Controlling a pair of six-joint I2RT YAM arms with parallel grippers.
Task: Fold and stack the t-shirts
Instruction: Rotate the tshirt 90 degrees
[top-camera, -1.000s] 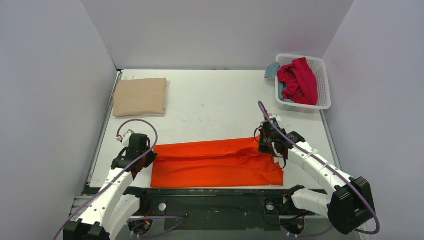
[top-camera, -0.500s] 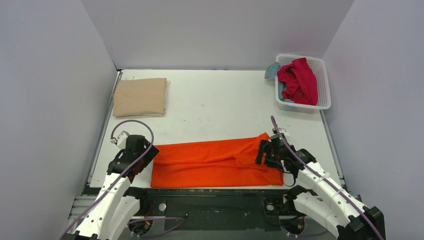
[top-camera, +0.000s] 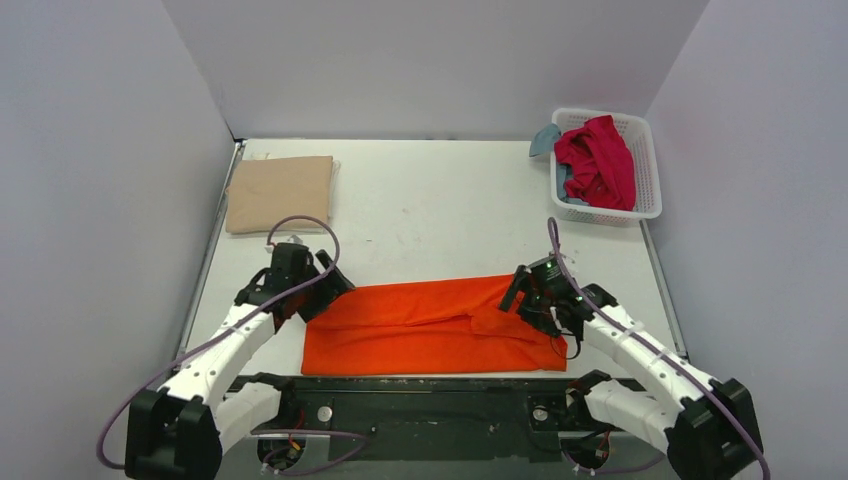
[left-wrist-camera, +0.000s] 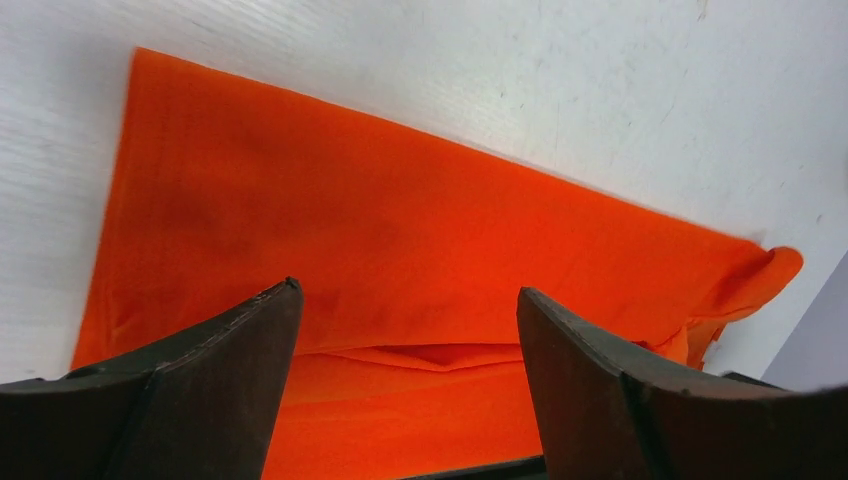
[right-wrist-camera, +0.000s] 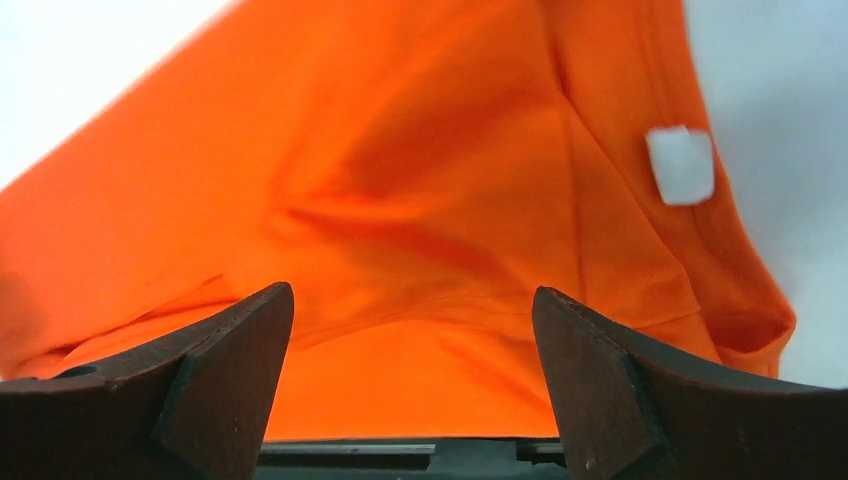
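"White table (top-camera: 430, 215), pale walls round it — where was the orange t-shirt (top-camera: 420, 325)?"

"Spread flat along the near edge, folded into a long band with a crease running its length. Its white neck label (right-wrist-camera: 680, 165) showed near the right end, in the right wrist view."

"And the arms?"

"The left gripper (left-wrist-camera: 405, 300) hung over the band's left end, jaws spread wide, nothing between them. The right gripper (right-wrist-camera: 410, 295) stood over the right end — also wide open, holding nothing."

"The other shirts?"

"The tan t-shirt (top-camera: 280, 193) lay folded at the far left corner, well apart from the orange one. The red t-shirt (top-camera: 598, 160) was heaped in the white basket (top-camera: 648, 170) at the far right, and the grey-blue t-shirt (top-camera: 545, 140) hung over the basket's far left rim."
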